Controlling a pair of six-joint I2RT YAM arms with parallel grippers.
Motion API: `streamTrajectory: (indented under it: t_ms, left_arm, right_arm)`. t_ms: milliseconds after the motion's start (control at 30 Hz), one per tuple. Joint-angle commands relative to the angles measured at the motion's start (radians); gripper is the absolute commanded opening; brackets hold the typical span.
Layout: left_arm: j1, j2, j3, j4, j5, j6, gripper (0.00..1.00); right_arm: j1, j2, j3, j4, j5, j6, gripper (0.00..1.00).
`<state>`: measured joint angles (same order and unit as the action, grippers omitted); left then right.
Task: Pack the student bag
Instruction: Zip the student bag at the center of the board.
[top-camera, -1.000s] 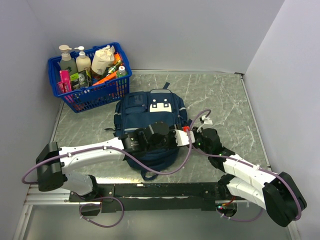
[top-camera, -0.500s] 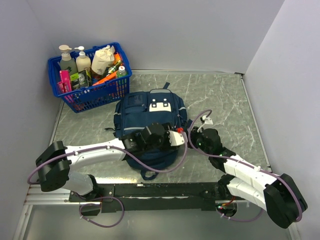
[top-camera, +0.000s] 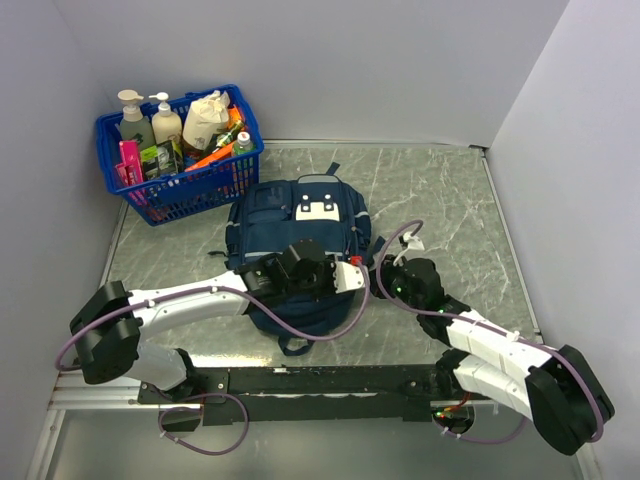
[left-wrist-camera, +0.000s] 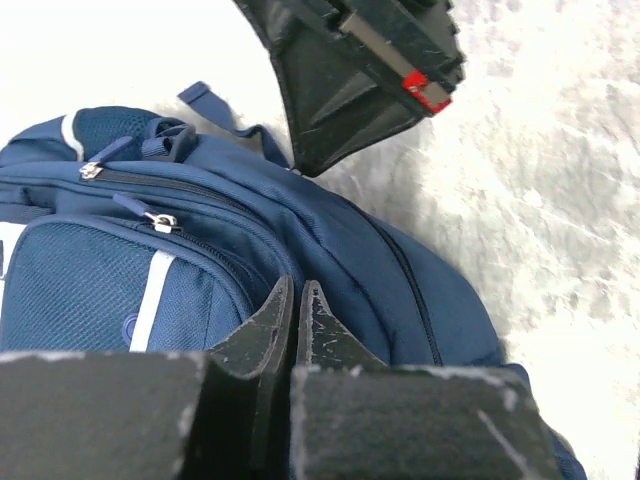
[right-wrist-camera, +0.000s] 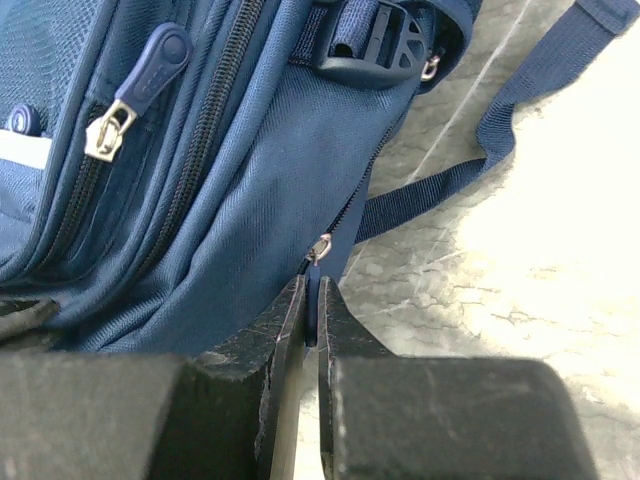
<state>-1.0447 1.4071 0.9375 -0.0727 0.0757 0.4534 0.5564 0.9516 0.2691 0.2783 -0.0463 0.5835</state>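
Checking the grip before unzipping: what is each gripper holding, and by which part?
Right gripper pinches the student bag by its zipper pull. Left gripper is shut against the bag's side; whether fabric is pinched cannot be told.

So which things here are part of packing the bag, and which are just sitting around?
In the job: student bag; its zipper pull, pinched by the right gripper; left gripper, shut against the bag.
Idle for now: blue plastic basket, pump bottles inside it.

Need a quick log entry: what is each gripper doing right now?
Left gripper: closed, tips against the student bag; whether it pinches fabric cannot be told.
Right gripper: closed on the bag's zipper pull.
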Motion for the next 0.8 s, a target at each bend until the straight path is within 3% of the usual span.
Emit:
streamTrajectory:
  t_ms: [0, 267, 500, 600, 633, 733, 767]
  left_arm:
    - [0.017, -0.031, 0.052, -0.149, 0.088, 0.024, 0.01]
    - [-0.002, -0.074, 0.073, -0.245, 0.193, 0.037, 0.01]
    - [-0.006, -0.086, 0.081, -0.24, 0.161, 0.045, 0.03]
    - [-0.006, -0.071, 0.113, -0.208, 0.113, 0.027, 0.35]
    - [-0.006, -0.065, 0.132, -0.21, 0.102, 0.021, 0.64]
    - [0.008, -0.027, 0.262, -0.258, 0.056, -0.004, 0.96]
    - [0.015, -0.016, 0.35, -0.281, 0.055, -0.013, 0.96]
  right_arm:
    - [-0.007, 0.076, 0.038, 0.117, -0.009, 0.003, 0.0]
    - [-0.067, 0.217, 0.048, 0.217, 0.089, 0.012, 0.0]
    - [-0.084, 0.24, 0.076, 0.228, 0.082, 0.003, 0.0]
    - [-0.085, 0.22, 0.078, 0.213, 0.062, 0.009, 0.0]
    - [-0.085, 0.214, 0.081, 0.193, 0.066, 0.007, 0.0]
    - [-0.099, 0.193, 0.119, 0.124, 0.103, 0.001, 0.02]
    - [-0.116, 0.191, 0.133, 0.07, 0.108, 0.001, 0.03]
